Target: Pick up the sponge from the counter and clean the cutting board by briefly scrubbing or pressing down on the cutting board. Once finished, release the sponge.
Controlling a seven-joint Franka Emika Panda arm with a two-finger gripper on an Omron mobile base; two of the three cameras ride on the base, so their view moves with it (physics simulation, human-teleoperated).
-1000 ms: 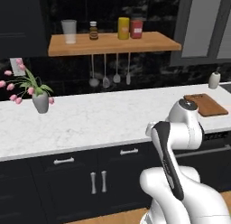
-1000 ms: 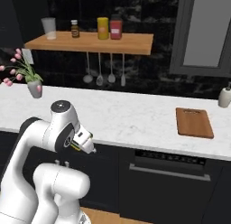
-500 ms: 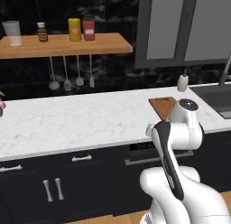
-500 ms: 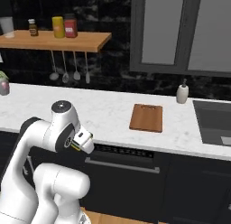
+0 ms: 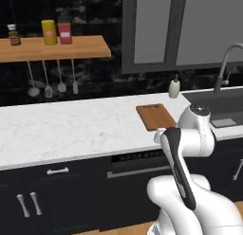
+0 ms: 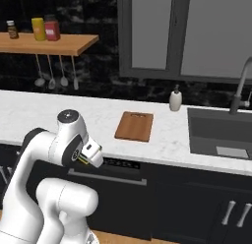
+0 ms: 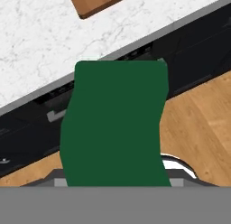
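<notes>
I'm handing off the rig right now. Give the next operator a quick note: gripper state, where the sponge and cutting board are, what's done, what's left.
Gripper: shut on the sponge, held low in front of the dark cabinets, short of the counter edge.
Sponge: green face toward the hand camera, off the counter.
Cutting board: flat on the counter, left of the sink, nothing on it.
Done: sponge picked up.
Left: bring the arm forward over the board, press or scrub briefly, then open the jaws to release the sponge.

Dark green sponge (image 7: 115, 123), reddish-brown cutting board (image 6: 134, 126), grey-veined white counter (image 5: 71, 130)
</notes>
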